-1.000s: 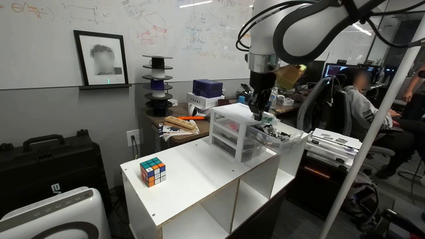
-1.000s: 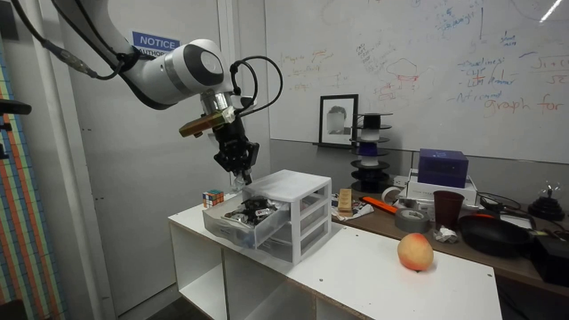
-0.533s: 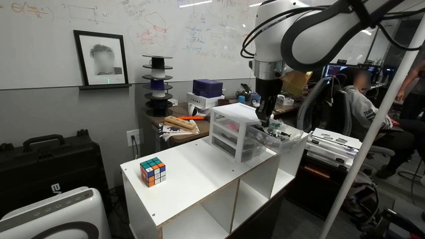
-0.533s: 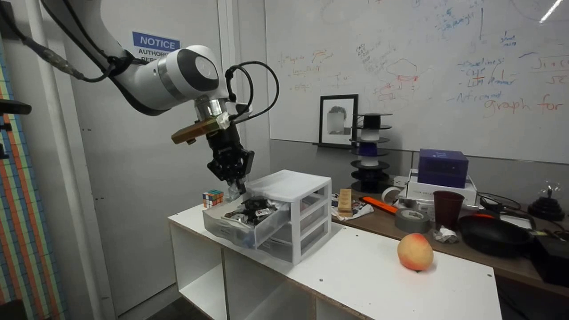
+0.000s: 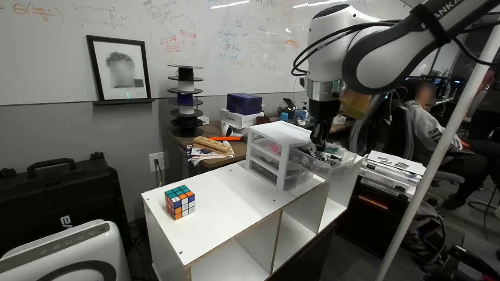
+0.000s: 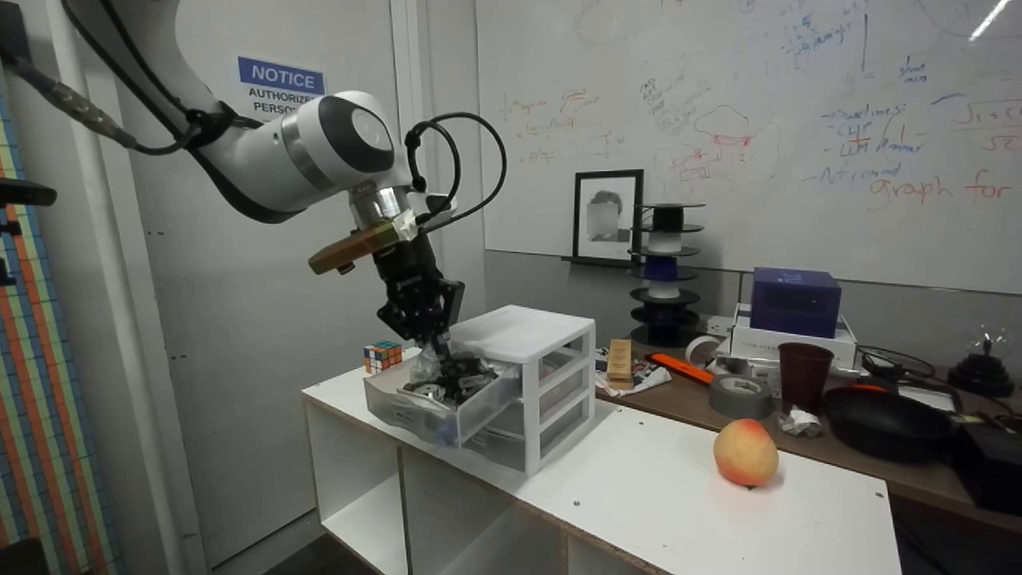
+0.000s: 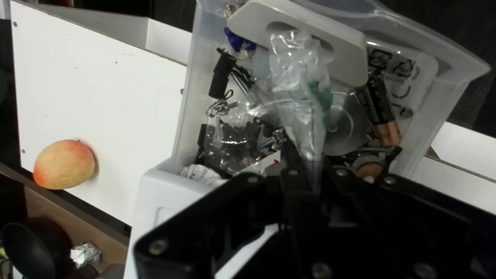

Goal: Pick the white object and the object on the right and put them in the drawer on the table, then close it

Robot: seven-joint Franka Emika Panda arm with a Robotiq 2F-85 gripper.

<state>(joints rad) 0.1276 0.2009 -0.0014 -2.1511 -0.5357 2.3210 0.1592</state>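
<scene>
My gripper [image 7: 310, 164] is shut on a clear plastic bag [image 7: 296, 69] with some green inside; the bag's narrow end runs between the fingers. Below lies the pulled-out top drawer [image 6: 411, 419] of the white mini-chest [image 6: 519, 331], which stands on the white table [image 6: 631, 495]. The bag hangs low over the drawer's contents; whether it touches them I cannot tell. Among those contents is an off-white slotted object [image 7: 248, 17], with the bag partly in front of it. Whether it or the bag is the white object, and which is the object on the right, I cannot tell.
Batteries [image 7: 381, 112], a bag of dark pieces [image 7: 232, 143] and other small parts fill the drawer. A peach [image 6: 746, 453] and a Rubik's cube [image 5: 179, 201] sit on the table, on opposite sides of the chest. Behind is a cluttered brown desk [image 5: 213, 128].
My gripper has come down beside the chest top, taking the plastic bag from above the drawer to low over its contents. Drawer, peach and cube have stayed put.
</scene>
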